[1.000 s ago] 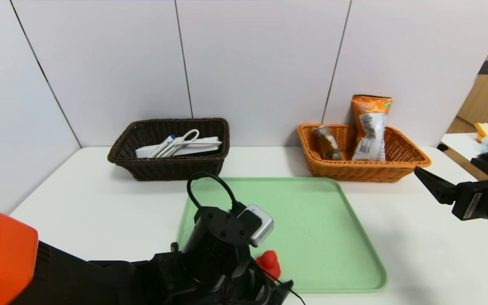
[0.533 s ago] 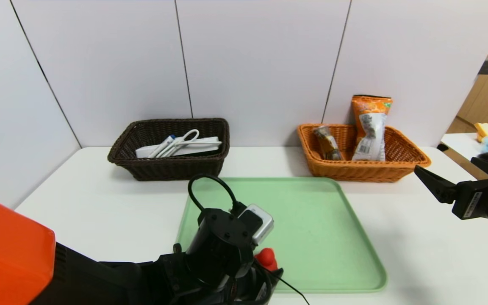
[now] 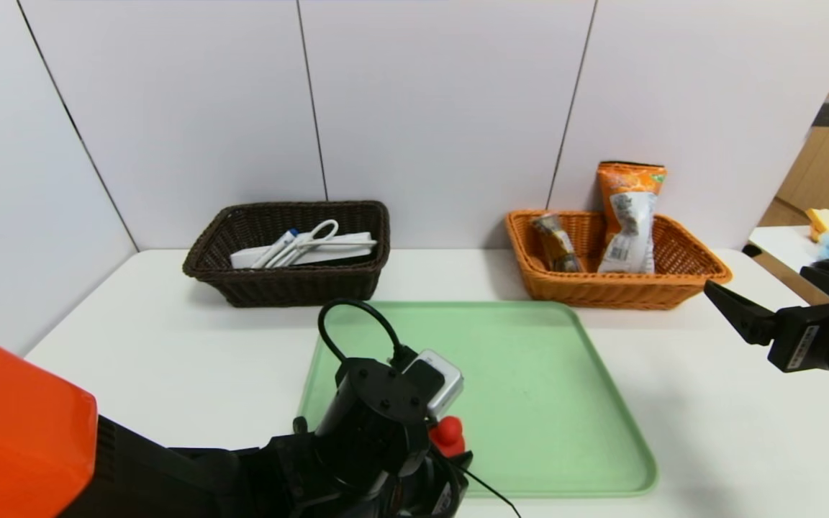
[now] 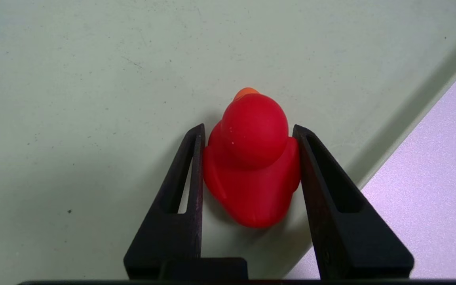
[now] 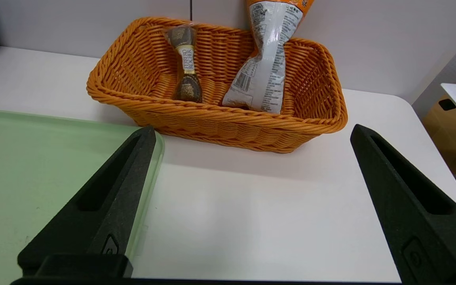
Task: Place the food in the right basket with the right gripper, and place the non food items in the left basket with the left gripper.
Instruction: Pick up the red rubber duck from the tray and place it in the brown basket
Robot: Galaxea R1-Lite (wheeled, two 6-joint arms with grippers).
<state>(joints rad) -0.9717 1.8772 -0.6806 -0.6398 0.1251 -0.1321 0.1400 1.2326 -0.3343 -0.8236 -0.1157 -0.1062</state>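
Note:
A red rubber duck [image 4: 251,158] with an orange beak sits near the front edge of the green tray [image 3: 529,374]. My left gripper [image 4: 248,127] is over it, one finger pressed against each side of its body. In the head view the duck's head [image 3: 447,434] and part of its body peek out behind the left wrist. The dark brown left basket [image 3: 285,284] holds white items [image 3: 306,244]. In the orange right basket [image 3: 616,291] stand an orange snack bag [image 3: 629,216] and a chocolate pack [image 3: 555,241]. My right gripper [image 3: 760,280] hovers open above the table, right of the tray, holding nothing.
The tray lies mid-table in front of both baskets, and a white wall runs close behind them. A side table [image 3: 803,244] with yellow and blue things stands at the far right. In the right wrist view the tray's corner [image 5: 154,150] is beside the orange basket [image 5: 212,122].
The left gripper's fingers have closed in from wide open until they meet the duck's sides. The duck has shifted slightly toward the wrist. The right arm has not moved.

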